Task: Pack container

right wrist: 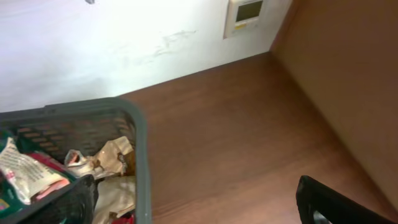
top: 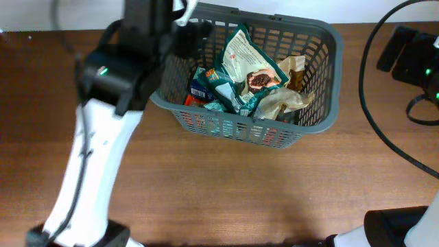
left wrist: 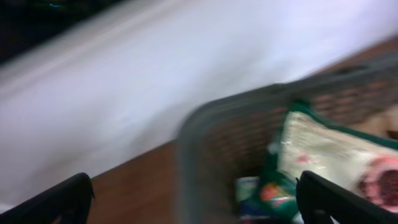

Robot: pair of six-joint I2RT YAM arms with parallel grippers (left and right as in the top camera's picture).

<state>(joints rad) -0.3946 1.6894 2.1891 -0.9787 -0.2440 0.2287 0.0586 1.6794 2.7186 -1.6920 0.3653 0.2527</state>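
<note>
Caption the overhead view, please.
Dark grey slotted plastic basket holding snack packs on wooden table; left arm over one corner.

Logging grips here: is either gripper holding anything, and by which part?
Nothing is held. The left gripper and right gripper both stand open and empty; the snack packs lie in the container.

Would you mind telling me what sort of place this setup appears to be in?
Likely an indoor lab or test room: a brown wooden table against a plain white wall, a small control panel mounted on that wall, and black cables hanging above the table beside the container.
</note>
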